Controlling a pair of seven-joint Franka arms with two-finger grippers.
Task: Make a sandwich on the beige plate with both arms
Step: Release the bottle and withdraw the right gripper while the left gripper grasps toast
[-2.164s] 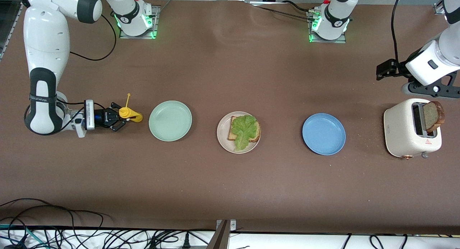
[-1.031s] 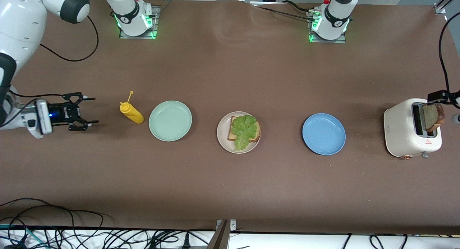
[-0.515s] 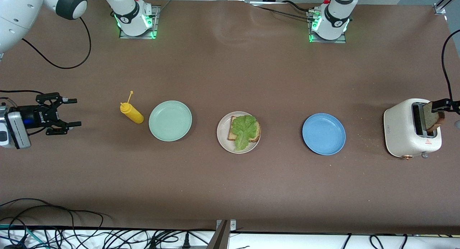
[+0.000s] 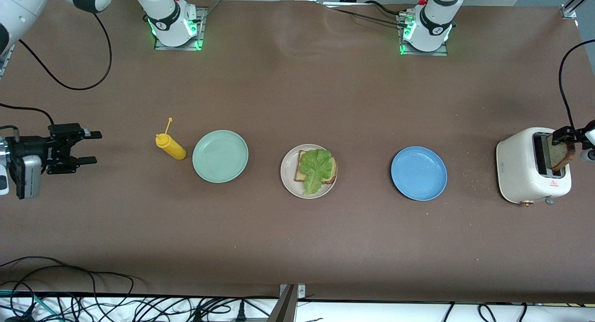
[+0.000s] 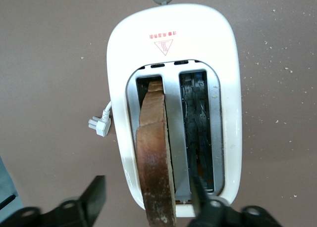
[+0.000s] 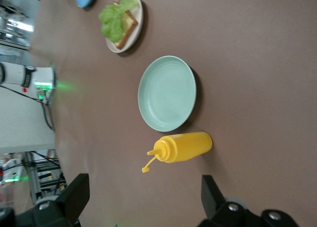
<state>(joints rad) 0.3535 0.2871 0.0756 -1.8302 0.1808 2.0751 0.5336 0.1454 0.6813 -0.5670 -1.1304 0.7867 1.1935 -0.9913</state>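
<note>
Two pincers: left pincer (image 5: pixel 148 207) straddles toast (image 5: pixel 154 167) in toaster (image 5: pixel 223 88); right pincer (image 4: pixel 88 147) empty.

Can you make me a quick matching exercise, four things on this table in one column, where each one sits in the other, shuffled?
Things:
1. lettuce leaf
2. bread slice
3. yellow squeeze bottle
4. blue plate

Places:
A. in a toaster slot
B. on bread on the beige plate
C. between beige plate and toaster
D. beside the mint-green plate

Pairs: 1-B, 2-A, 3-D, 4-C
</note>
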